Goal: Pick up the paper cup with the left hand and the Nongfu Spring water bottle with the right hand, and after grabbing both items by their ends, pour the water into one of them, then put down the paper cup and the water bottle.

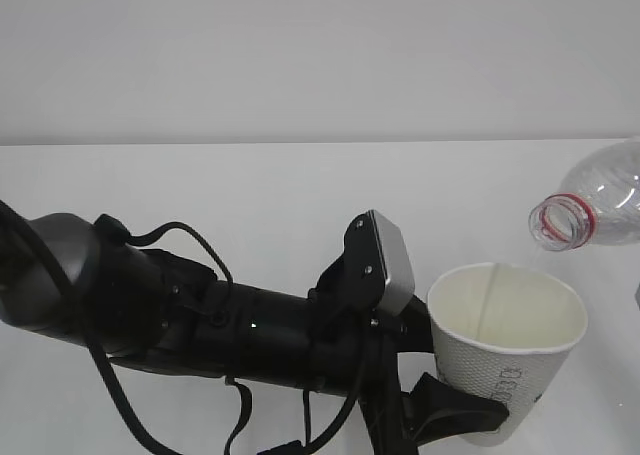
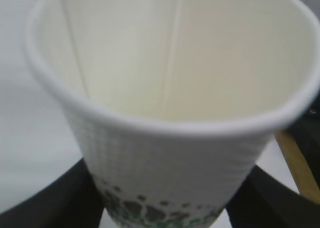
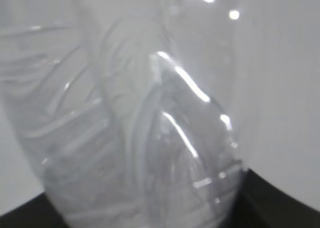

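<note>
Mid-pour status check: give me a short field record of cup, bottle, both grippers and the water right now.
paper cup: upright, held low on its body
left hand: shut on the cup's lower part
Nongfu Spring water bottle: tilted, uncapped mouth above and right of the cup's rim
right hand: fingers barely visible; bottle fills the right wrist view
water: no stream visible; level not visible

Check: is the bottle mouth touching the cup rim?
Apart. The exterior view shows bare white table between the water bottle mouth and the paper cup rim; the mouth sits above and right of the rim.
</note>
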Controlling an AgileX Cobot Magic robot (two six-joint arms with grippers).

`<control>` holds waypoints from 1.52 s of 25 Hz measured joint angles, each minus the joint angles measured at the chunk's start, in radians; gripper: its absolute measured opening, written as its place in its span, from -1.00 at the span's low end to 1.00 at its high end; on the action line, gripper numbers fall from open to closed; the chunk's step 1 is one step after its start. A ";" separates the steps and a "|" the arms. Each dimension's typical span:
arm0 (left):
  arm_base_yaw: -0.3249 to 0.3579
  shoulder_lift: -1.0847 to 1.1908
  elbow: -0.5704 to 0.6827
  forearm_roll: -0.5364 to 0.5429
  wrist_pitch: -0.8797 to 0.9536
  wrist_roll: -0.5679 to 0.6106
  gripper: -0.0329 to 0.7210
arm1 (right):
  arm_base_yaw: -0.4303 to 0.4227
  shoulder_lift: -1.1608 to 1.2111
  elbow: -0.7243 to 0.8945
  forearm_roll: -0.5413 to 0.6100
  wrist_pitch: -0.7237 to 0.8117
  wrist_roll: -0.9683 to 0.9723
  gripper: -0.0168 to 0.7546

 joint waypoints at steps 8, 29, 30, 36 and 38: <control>0.000 0.000 0.000 0.000 0.000 0.000 0.41 | 0.000 0.000 0.000 0.000 0.000 -0.010 0.14; 0.000 0.000 0.000 0.000 0.000 0.000 0.41 | 0.000 0.000 0.000 0.000 0.000 -0.018 0.14; 0.000 0.000 0.000 0.000 0.000 0.000 0.41 | 0.000 0.000 0.000 0.000 0.000 -0.018 0.14; 0.000 0.000 0.000 0.000 0.000 0.000 0.41 | 0.000 0.000 0.000 0.000 0.000 -0.020 0.14; 0.000 0.000 0.000 0.000 0.000 0.000 0.41 | 0.000 0.000 0.000 0.000 0.000 -0.020 0.14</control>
